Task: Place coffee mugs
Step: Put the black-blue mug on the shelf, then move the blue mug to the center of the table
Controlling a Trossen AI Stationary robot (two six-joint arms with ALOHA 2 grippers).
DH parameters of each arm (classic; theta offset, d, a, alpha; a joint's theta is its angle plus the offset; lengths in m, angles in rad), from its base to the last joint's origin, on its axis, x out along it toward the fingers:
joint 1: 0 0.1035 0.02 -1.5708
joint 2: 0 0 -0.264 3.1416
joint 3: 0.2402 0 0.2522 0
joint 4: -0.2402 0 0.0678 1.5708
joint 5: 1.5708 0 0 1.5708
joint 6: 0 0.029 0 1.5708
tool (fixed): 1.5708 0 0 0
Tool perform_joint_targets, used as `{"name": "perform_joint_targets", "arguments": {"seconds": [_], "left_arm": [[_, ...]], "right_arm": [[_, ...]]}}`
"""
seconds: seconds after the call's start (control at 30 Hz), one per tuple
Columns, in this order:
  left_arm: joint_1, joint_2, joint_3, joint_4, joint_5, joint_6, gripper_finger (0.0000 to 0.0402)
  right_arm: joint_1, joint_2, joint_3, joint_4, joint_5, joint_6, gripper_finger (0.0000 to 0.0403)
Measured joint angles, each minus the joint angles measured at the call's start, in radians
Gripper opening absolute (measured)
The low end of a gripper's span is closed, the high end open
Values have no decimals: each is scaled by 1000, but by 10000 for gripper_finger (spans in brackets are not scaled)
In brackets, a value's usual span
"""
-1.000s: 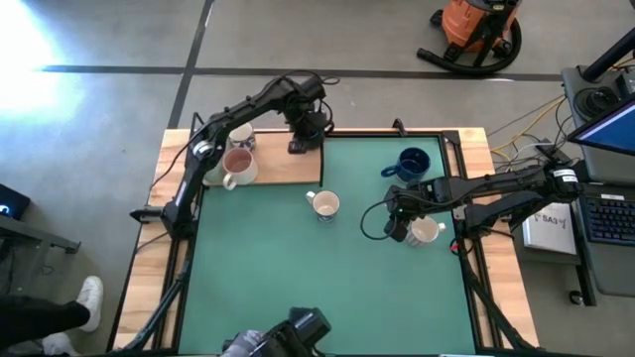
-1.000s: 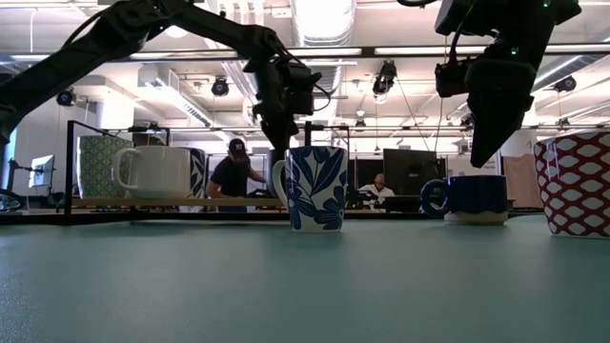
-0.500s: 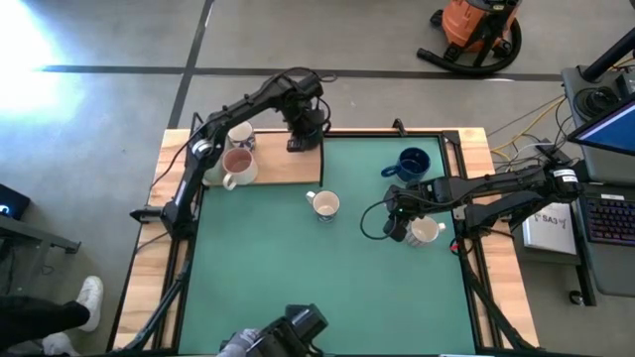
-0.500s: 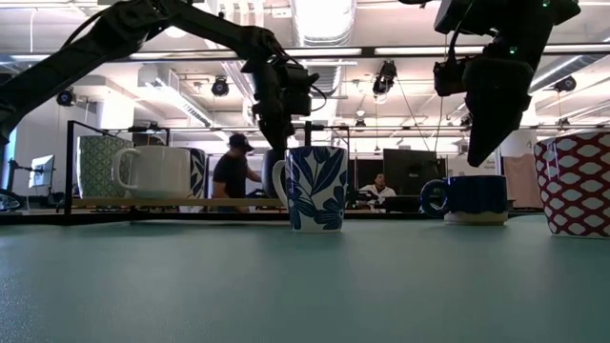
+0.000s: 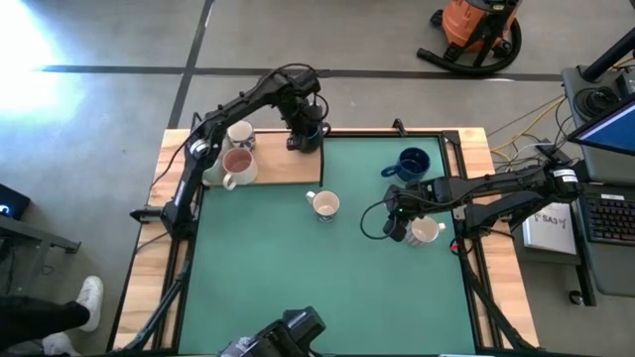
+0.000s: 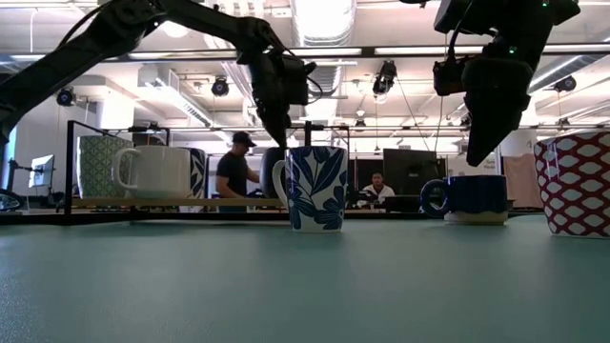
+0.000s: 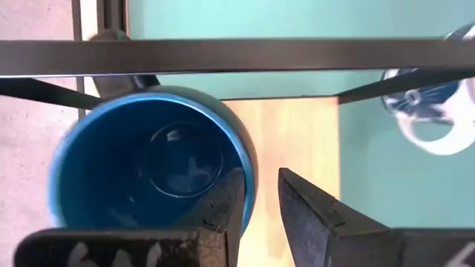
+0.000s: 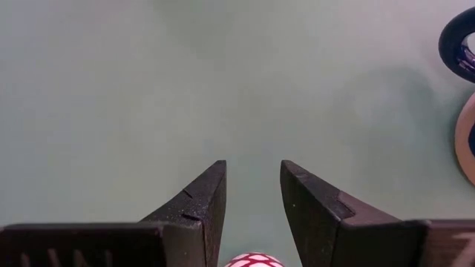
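Rising slightly off the wooden board [image 5: 288, 169], the left gripper [image 5: 307, 133] is parting its fingers, one on each side of the blue mug's [image 7: 152, 172] wall, releasing it there. At least four mugs are now sitting on the board, while three [image 5: 324, 205] are waiting on the green mat [image 5: 317, 288] near the open, empty right gripper [image 5: 396, 229].

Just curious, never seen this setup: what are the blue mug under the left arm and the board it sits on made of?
Blue mug: seemingly glazed ceramic, since its inside is glossy with a bright glint. Board: looks like pale unfinished wood or plywood, matte and tan; grain is too fine to confirm.
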Motion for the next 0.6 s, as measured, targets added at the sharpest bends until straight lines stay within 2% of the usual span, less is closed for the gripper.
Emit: {"name": "perform_joint_targets", "arguments": {"seconds": [0.4,0.5,0.6], "left_arm": [[0,-104,-20,-59,26,-117,68],[0,-150,-79,-64,26,-160,68],[-1,-233,-207,-27,25,-214,68]], "right_arm": [[0,0,0,4,0,0,118],[0,0,0,4,0,0,118],[0,0,0,4,0,0,118]]}}
